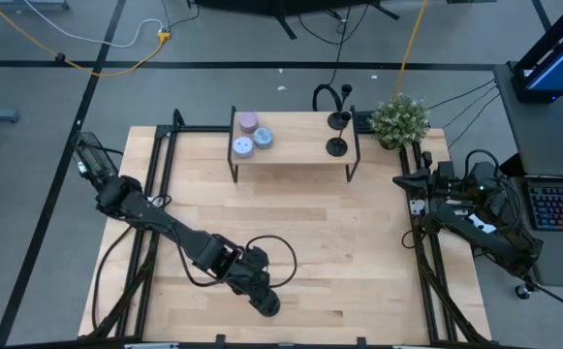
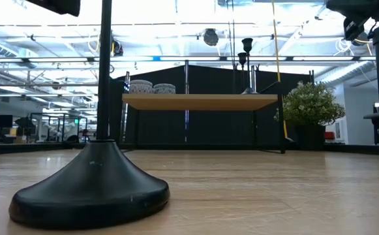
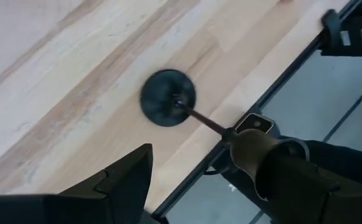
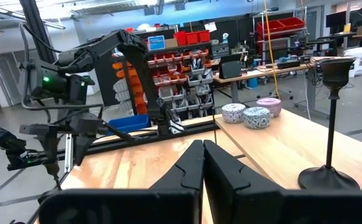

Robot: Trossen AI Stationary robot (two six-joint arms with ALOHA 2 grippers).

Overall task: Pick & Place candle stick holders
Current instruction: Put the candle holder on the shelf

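One black candle stick holder stands upright on its round base [image 2: 91, 189] near the table's front edge; its thin stem [image 2: 104, 65] rises out of the low view. In the left wrist view I look down on its base [image 3: 167, 98] and its cup top [image 3: 255, 152]. My left gripper [image 1: 265, 302] is above it, open, with a finger on either side of the cup top [image 3: 209, 155]. Two more holders [image 1: 339, 120] [image 1: 336, 146] stand on the small shelf [image 1: 291, 155] at the far side. My right gripper [image 1: 407, 180] waits at the table's right edge, shut [image 4: 202, 163]. My left gripper comes at the holder from above, pointing down. The cup top [image 3: 250, 144] lies close against one finger [image 3: 318, 186], and I cannot tell whether they touch. The holder stands upright on the table on its own base.
Three round candle tins [image 1: 252, 136] sit on the shelf's left end. A potted plant [image 1: 400, 118] stands at the far right corner. The black table frame [image 3: 274, 93] and the floor lie just past the holder at the front edge.
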